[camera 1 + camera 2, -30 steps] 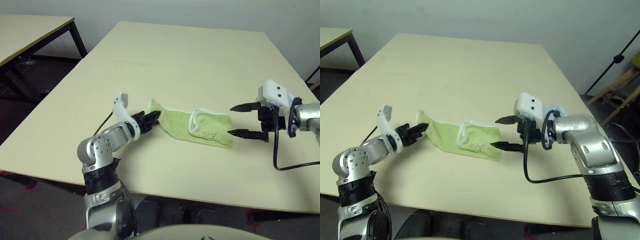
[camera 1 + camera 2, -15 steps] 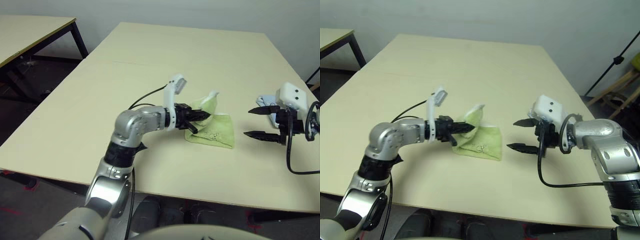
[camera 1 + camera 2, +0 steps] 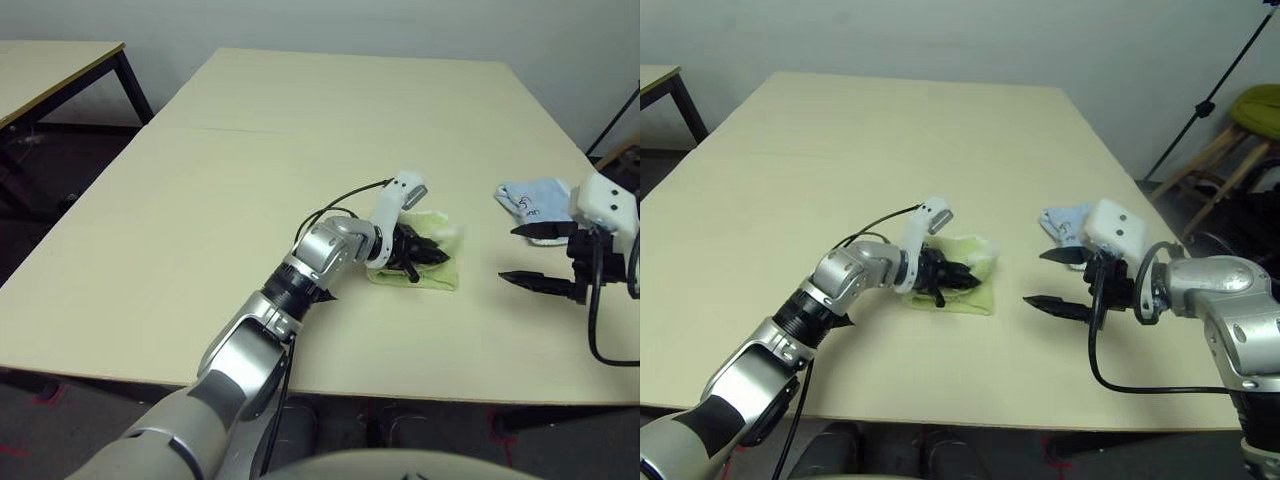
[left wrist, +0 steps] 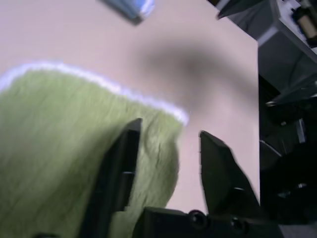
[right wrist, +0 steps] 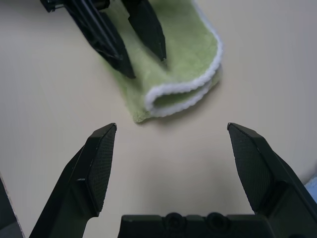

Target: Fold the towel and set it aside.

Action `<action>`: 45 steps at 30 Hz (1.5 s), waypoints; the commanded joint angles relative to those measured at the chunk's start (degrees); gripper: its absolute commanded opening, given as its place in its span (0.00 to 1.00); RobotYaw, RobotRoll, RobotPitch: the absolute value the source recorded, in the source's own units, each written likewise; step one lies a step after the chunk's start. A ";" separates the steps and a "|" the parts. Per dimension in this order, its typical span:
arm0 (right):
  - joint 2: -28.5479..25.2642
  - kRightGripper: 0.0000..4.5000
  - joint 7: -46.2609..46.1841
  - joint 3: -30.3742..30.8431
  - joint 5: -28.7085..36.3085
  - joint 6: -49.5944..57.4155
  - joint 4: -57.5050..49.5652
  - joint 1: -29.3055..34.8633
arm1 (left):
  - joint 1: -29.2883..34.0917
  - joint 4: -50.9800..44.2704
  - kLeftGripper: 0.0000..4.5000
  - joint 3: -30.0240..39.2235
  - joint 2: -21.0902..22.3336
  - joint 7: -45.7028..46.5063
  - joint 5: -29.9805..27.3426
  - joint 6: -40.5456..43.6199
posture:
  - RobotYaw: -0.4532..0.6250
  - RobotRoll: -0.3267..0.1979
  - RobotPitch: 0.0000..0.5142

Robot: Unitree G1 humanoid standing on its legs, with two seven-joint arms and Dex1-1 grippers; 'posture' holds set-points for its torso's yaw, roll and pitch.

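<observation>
The towel [image 3: 420, 262] lies folded into a small, thick pad near the middle of the desk [image 3: 250, 180], its white-edged layers stacked and its looped fold facing the right arm. The left end effector [image 3: 425, 254] hovers over the pad from 9 o'clock, its 2 fingers [image 4: 121, 168] spread with nothing pinched between them; in the left wrist view 1 finger lies over the green cloth while the other stands over bare desk past the hem. The right end effector [image 3: 535, 255] waits apart at 3 o'clock, spread wide and empty, pointing back toward the towel. A small blue cloth [image 3: 533, 195] sits just beyond it at about 2 o'clock from the pad, well clear of the work.

The fold looks done or nearly so, leaving the pad to be settled and set aside. To do that well, the left arm would best lift straight off without dragging the top layer, since terry cloth snags on fingertips and the upper flap could spring open. A light press on the stack would flatten it first. Whichever end effector moves the pad should pinch all layers together at the folded edge, not a single hem, and carry it low across the desk so the bundle keeps its shape, away from the blue cloth.
</observation>
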 commanded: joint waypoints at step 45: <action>20.75 0.01 -12.87 14.11 -3.66 1.20 9.80 -10.63 | 5.93 -0.84 0.00 7.36 12.39 -4.15 4.71 -10.51 | 0.45 0.62 0.10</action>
